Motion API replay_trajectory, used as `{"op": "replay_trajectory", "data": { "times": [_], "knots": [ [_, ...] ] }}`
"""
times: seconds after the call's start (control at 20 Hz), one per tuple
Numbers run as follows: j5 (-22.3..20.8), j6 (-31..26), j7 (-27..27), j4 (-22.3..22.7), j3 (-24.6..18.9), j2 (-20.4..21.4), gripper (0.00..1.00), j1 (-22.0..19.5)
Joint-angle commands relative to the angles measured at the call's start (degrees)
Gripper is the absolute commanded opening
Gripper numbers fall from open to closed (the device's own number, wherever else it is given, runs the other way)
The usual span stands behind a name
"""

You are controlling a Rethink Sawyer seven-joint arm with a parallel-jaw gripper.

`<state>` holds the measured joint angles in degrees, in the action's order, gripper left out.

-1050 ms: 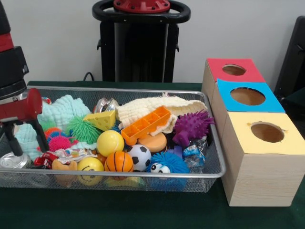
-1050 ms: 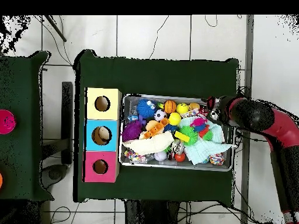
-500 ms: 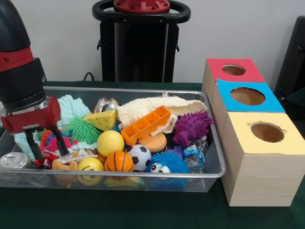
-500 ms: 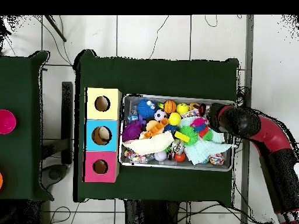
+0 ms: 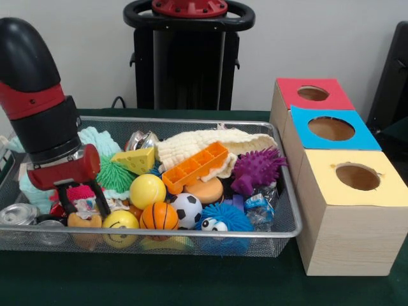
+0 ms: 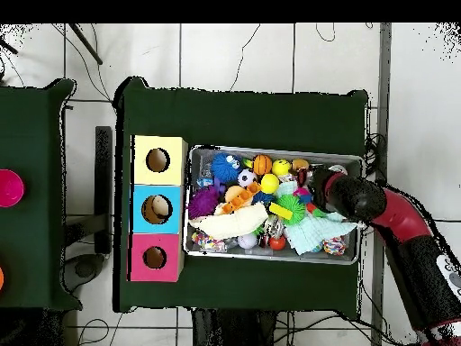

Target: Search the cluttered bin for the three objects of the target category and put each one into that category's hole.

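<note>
A wire mesh bin (image 5: 280, 226) full of toys sits on a green table (image 5: 191, 284), beside a wooden box with a red hole (image 5: 313, 93), a blue hole (image 5: 331, 128) and a yellow hole (image 5: 357, 176). The red and black arm reaches into the bin's left end in the front view. Its gripper (image 5: 81, 203) points down with fingers spread apart, straddling a crumpled white wrapper (image 5: 79, 191); whether they touch it is unclear. Just beside it lie a yellow smiley ball (image 5: 121, 220), a basketball (image 5: 159, 216) and a soccer ball (image 5: 186, 210). An orange tray (image 5: 194, 166) lies with its long axis diagonal, rising to the right, across a cream cloth (image 5: 210, 141).
</note>
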<state>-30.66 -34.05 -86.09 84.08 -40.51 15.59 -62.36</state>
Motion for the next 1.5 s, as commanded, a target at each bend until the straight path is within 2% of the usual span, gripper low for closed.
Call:
{"op": "replay_trajectory", "data": {
  "times": [0.05,0.35,0.75,1.2,1.4,1.5],
  "knots": [
    [-0.6,4.9,-1.6,3.2,3.7,-6.7,1.00,-2.5],
    [0.2,5.0,-0.1,1.6,3.1,-9.3,1.00,-2.9],
    [0.3,7.5,-1.1,1.4,3.5,-9.3,1.00,-2.3],
    [0.5,11.2,-5.0,1.8,4.1,-8.1,1.00,-1.4],
    [1.9,12.1,-6.7,1.1,3.8,-8.6,1.00,-1.4],
    [2.0,15.0,-8.8,1.1,4.0,-8.8,1.00,-1.3]
  ]
}}
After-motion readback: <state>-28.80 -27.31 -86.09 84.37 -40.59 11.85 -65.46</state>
